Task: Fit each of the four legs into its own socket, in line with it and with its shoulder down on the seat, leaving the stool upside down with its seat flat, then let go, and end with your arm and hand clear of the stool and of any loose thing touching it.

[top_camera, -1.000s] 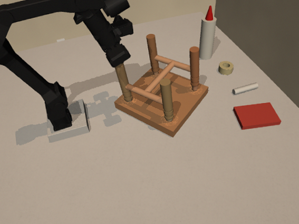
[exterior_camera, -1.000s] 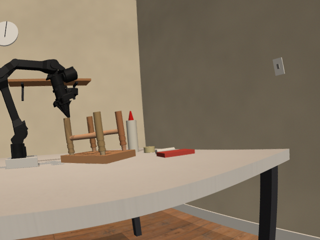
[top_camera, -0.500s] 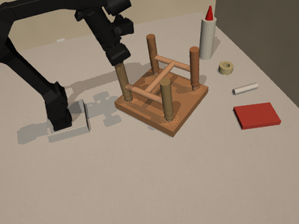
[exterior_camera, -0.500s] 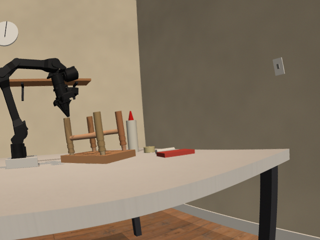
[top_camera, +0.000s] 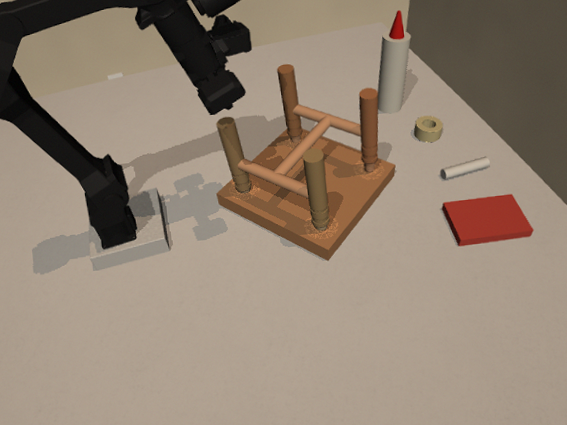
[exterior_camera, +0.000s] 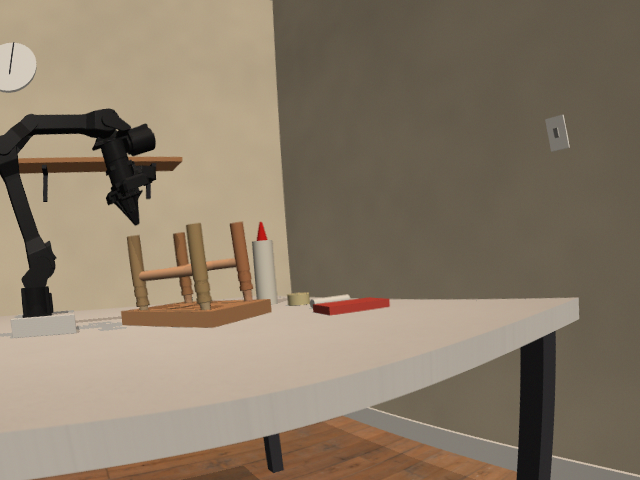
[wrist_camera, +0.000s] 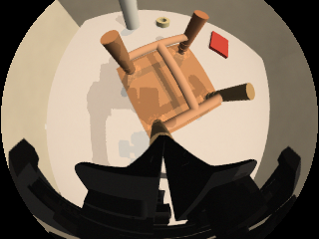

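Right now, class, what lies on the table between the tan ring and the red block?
A small white cylinder lies on its side between the tan ring and the red block, clearest in the top view.

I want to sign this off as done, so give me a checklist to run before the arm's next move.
1. Four legs upright in sockets: near, left, far, right - ok.
2. Shoulders down on the seat: cannot tell.
3. Seat flat on the table: ok.
4. Gripper shut, holding nothing: ok.
5. Gripper above the left leg with a gap showing in the exterior view: ok.
6. Ring, rod, block, bottle apart from the stool: ok.
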